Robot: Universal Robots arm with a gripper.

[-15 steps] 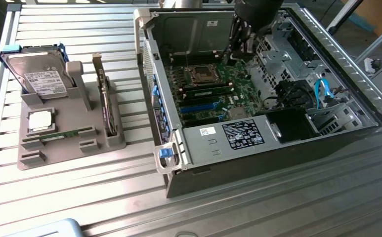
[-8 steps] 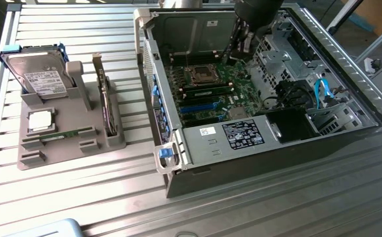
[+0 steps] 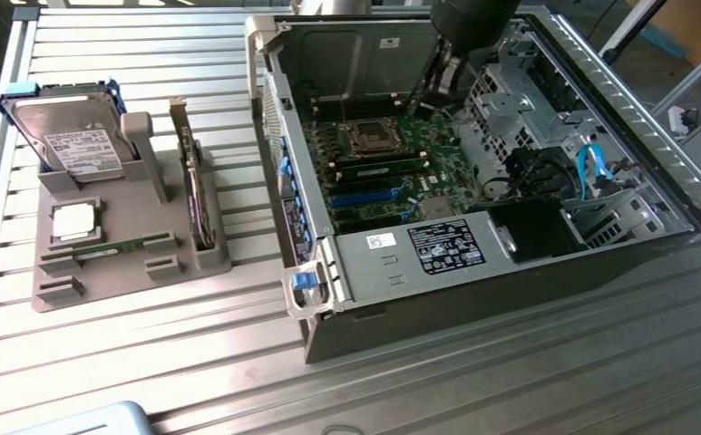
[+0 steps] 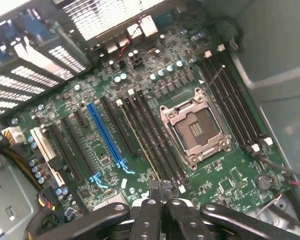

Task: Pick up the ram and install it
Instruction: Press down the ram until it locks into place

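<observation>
Nearest you on the left, the tray (image 3: 60,290) is holding a thin green stick (image 3: 126,245) standing on edge in its groove, well apart from the arm. You are not working there. You are working inside the open case (image 3: 314,335) on the right, over the motherboard (image 4: 90,165). There the ram (image 3: 381,168) is looking as if it is already standing on edge in a slot just on the near side of the CPU socket (image 3: 368,136). Its long axis is running left to right across the board, parallel to the empty slots beside it, with its thin top edge facing up. Farther back, you are holding the gripper (image 4: 160,187) fully closed with nothing between its fingers, its tips hanging just over one end of that slot row. Whether they are touching the ram is not clear from the wrist view. By my reading you are in the seating step rather than the pick. Finishing it is calling for a straight downward push in line with the slot, with no sideways lean, until both end latches are closing.
</observation>
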